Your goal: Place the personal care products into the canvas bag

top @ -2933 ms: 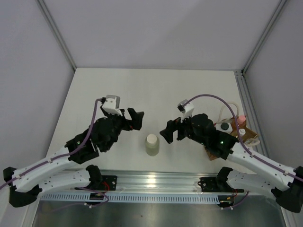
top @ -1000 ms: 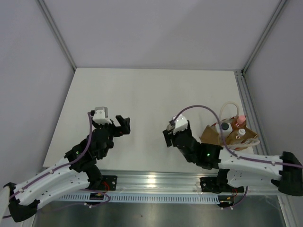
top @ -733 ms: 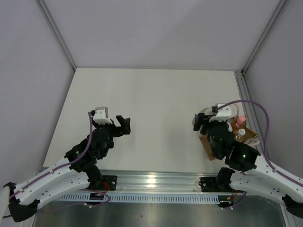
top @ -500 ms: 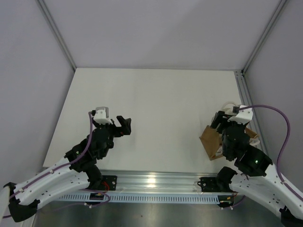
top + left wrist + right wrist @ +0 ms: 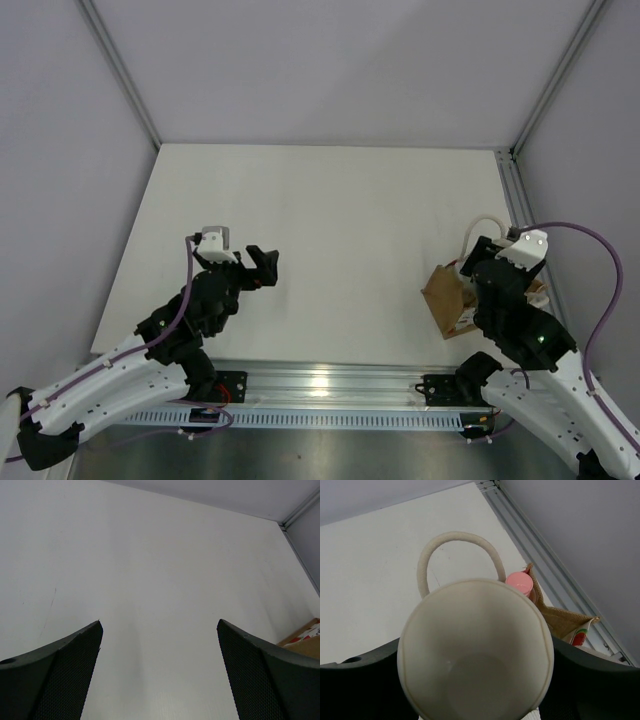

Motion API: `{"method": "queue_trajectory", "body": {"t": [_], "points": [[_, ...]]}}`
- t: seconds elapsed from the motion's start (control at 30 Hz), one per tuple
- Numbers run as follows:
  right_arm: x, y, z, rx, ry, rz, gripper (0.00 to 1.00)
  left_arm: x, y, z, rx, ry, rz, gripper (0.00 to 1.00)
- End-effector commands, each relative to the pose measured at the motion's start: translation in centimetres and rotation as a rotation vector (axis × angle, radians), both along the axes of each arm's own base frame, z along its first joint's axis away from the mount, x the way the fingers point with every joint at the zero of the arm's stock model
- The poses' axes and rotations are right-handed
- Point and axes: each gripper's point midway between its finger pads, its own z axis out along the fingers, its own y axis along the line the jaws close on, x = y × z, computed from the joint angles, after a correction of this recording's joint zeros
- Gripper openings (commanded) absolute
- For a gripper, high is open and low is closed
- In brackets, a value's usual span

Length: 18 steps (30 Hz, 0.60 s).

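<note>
Pale-green cylinder (image 5: 475, 650) now above canvas bag (image 5: 561, 617)

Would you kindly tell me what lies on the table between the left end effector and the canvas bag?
Nothing. In the top view, only bare table separates the open left end effector from the canvas bag. The left wrist view agrees.

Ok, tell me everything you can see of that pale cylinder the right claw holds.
The cylinder shows only its round end, filling the right wrist view: pale cream, faintly green, smooth and matte like plastic, a thin rim round a plain face. Its sides are hidden. The right gripper clamps it, its dark fingers on either side. Behind it show the bag, its loop handle and a pink cap. In the top view the arm hides it.
</note>
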Motion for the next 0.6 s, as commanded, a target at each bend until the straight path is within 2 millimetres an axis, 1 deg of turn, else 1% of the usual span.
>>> {"method": "queue_trajectory", "body": {"t": [0.0, 0.03, 0.07, 0.1, 0.2, 0.37, 0.4, 0.57], "points": [[-0.6, -1.2, 3.8, 0.119, -0.130, -0.084, 0.00, 0.1, -0.5, 1.4, -0.052, -0.023, -0.010, 0.99], [-0.9, -1.8, 3.6, 0.115, -0.125, -0.121, 0.00, 0.1, -0.5, 1.4, -0.050, -0.021, -0.008, 0.99], [-1.0, -1.9, 3.8, 0.166, -0.141, -0.156, 0.00, 0.2, -0.5, 1.4, -0.047, -0.020, -0.008, 0.99], [-1.7, -2.5, 3.0, 0.144, -0.107, -0.178, 0.00, 0.2, -0.5, 1.5, -0.049, -0.022, -0.007, 0.99], [-2.1, -3.1, 2.4, 0.162, -0.116, -0.214, 0.00, 0.2, -0.6, 1.4, -0.045, -0.017, -0.008, 0.99], [-2.5, -3.1, 1.9, 0.222, -0.148, -0.204, 0.00, 0.3, -0.6, 1.2, -0.037, -0.012, -0.005, 0.99], [-2.5, -3.1, 1.3, 0.221, -0.146, -0.204, 0.00, 0.3, -0.7, 1.3, -0.038, -0.012, -0.006, 0.99], [-2.1, -2.8, -0.2, 0.206, -0.123, -0.210, 0.00, 0.2, -0.5, 1.3, -0.042, -0.014, -0.003, 0.99]]}}
